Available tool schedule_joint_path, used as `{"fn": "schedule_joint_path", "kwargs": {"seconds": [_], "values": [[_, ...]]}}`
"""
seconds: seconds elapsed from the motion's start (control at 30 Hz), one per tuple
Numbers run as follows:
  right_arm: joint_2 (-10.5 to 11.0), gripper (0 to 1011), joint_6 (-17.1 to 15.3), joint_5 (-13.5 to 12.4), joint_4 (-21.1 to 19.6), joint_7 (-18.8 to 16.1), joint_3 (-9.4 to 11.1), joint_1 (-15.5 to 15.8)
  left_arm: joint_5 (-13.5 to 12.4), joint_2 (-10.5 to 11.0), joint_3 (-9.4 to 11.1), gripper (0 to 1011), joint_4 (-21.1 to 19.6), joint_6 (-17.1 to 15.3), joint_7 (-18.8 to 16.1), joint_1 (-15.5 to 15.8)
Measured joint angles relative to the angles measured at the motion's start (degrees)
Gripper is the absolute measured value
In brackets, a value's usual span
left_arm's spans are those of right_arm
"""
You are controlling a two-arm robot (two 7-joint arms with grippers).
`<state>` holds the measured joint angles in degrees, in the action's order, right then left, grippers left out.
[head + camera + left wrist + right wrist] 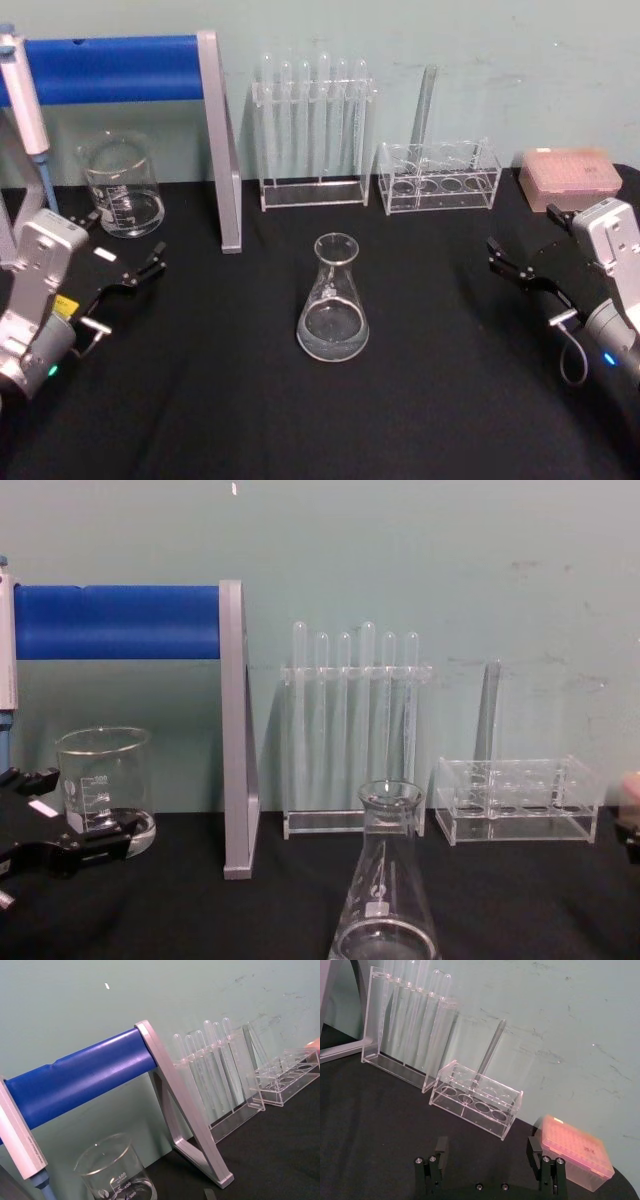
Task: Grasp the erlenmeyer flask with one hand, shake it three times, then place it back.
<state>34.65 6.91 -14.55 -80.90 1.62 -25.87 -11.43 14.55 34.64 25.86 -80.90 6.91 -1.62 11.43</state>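
flask (333, 312) upright, untouched | left tool (125, 242), right tool (522, 235): fingers apart, both well clear | approach level, clamp neck under rim, lift straight

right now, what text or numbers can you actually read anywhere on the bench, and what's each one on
"500", "400", "300": graduation numbers on the glass beaker.
Erlenmeyer flask: small white printed mark, too blurred to read.
Pipette: fine print along its white body, too small to read.
Pink tip box: dark mark on the lid, unreadable.
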Motion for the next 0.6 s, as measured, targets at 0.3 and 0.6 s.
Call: {"fn": "schedule_joint_path", "kwargs": {"seconds": [0.3, 0.6], "values": [[0.1, 1000, 1.1, -2.5, -0.2, -4.7, 1.3, 0.3, 0.0, 0.0, 0.0, 1001, 0.0, 0.0, 0.0, 0.0], [1.5, 1000, 2.1, -9.8, -4.8, -14.2, 4.0, 2.3, 0.0, 0.0, 0.0, 1001, 0.0, 0.0, 0.0, 0.0]]}}
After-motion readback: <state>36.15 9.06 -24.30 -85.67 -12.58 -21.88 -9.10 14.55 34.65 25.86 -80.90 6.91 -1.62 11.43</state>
